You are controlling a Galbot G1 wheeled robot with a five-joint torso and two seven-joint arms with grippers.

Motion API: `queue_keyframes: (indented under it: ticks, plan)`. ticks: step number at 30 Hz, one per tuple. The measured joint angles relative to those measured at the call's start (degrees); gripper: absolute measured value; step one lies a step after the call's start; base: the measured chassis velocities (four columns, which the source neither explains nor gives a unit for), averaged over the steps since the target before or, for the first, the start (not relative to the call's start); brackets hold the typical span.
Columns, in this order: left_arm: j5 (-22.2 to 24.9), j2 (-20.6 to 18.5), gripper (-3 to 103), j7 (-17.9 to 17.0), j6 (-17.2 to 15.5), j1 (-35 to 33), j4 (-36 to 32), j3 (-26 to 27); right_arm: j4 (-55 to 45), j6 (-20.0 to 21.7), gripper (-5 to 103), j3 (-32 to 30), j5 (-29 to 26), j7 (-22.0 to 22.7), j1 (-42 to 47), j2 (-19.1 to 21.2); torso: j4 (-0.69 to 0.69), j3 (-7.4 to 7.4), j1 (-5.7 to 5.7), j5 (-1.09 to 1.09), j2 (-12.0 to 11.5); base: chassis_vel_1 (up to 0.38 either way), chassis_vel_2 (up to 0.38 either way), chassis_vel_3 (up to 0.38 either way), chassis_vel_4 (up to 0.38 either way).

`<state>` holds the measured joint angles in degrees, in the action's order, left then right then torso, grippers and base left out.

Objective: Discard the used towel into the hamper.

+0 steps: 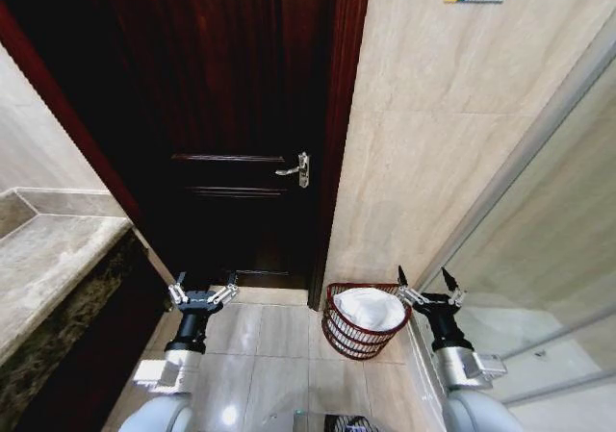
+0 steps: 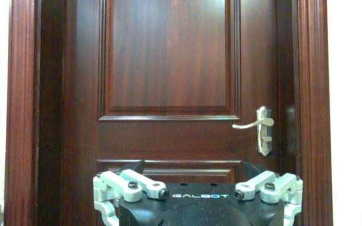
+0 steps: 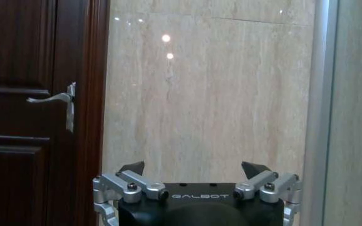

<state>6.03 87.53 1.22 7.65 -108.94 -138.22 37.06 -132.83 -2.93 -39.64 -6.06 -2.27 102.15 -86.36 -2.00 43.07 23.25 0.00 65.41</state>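
Tiled floor [image 1: 279, 341] by dark door [image 1: 231, 114]: hamper [image 1: 339, 333] sitting there, white towel [image 1: 371, 308] lying inside. Left gripper [image 1: 203, 294] and right gripper [image 1: 428, 285] hovering, jaws spread, empty.

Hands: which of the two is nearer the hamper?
The right hand, open just beside the hamper that holds the white towel; the left hand is open by the door.

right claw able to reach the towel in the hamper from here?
Probably yes. The right claw hangs open right beside the hamper, level with its rim, and the white towel lies on top, uncovered. Nothing stands between them.
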Motion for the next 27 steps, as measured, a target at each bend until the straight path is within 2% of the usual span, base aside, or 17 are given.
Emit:
queue_keyframes:
  ticks: [12,27]
  plan:
    - [-1.16,0.13,100,-0.19,0.19,0.15,0.27,-0.67,-0.36,0.02,100,-0.01,-0.06,0.0,-0.2,0.02,0.0,1.36,1.15,0.0,2.51,0.0,0.0,0.0,0.0]
    - [-1.28,0.15,100,-0.14,0.12,0.3,0.47,-0.96,-0.31,0.03,100,-0.56,-0.51,0.0,-0.18,0.09,0.0,3.79,3.23,0.0,7.06,0.0,0.0,0.0,0.0]
